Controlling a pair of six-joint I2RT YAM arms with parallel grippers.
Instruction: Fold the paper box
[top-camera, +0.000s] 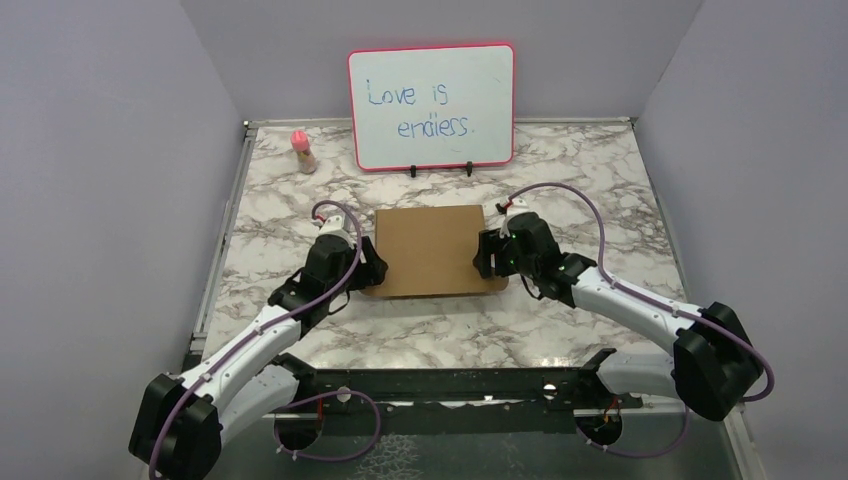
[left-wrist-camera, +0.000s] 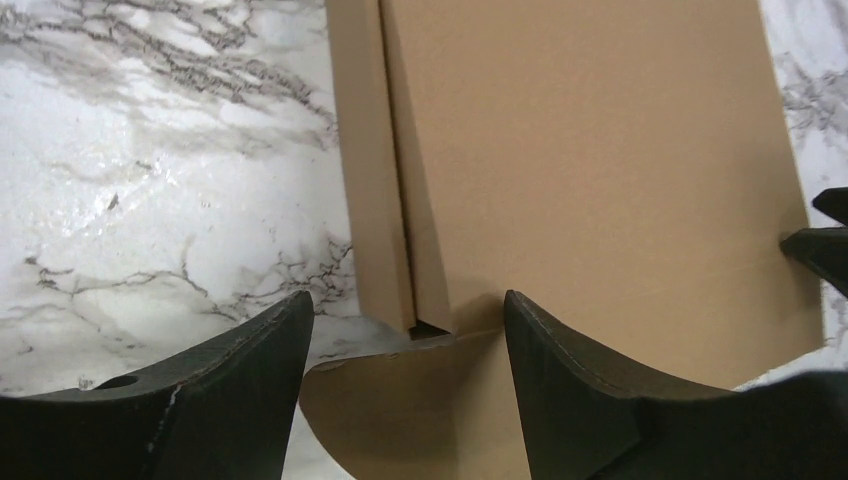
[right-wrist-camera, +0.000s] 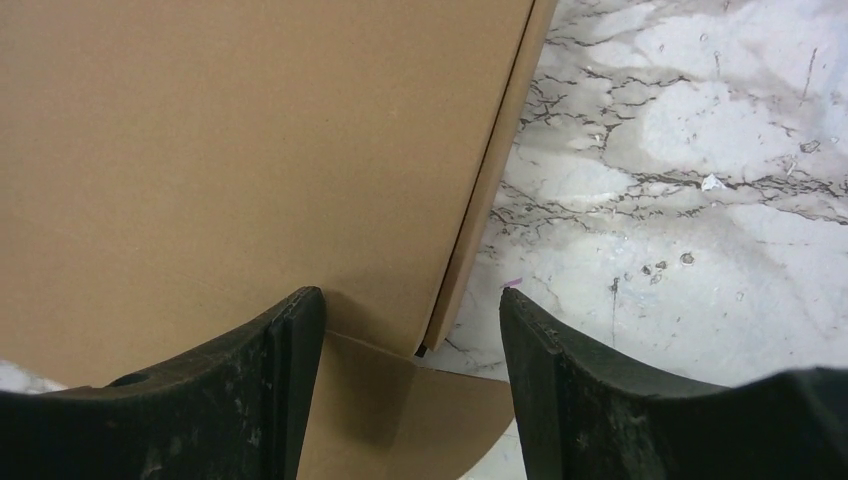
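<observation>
Where the marble-patterned worktop (top-camera: 600, 180) spreads between grey walls, a red-framed whiteboard (top-camera: 432, 108) stands at its far edge, with blue handwriting on it. Nearer, at the middle of the worktop, the paper box (top-camera: 430, 245) lies flat as a shallow brown rectangle, apart from the whiteboard. The left gripper (left-wrist-camera: 405, 305) sits at the box's near-left corner, its fingers spread wide with nothing clamped between them; a rounded flap (left-wrist-camera: 400, 400) juts from the box's near edge beneath the gap. The right gripper (right-wrist-camera: 412, 295) is at the near-right corner, equally wide and holding nothing, over a second rounded flap (right-wrist-camera: 430, 410). A small pink-capped bottle (top-camera: 303, 150) stands at the far left, just left of the whiteboard.
</observation>
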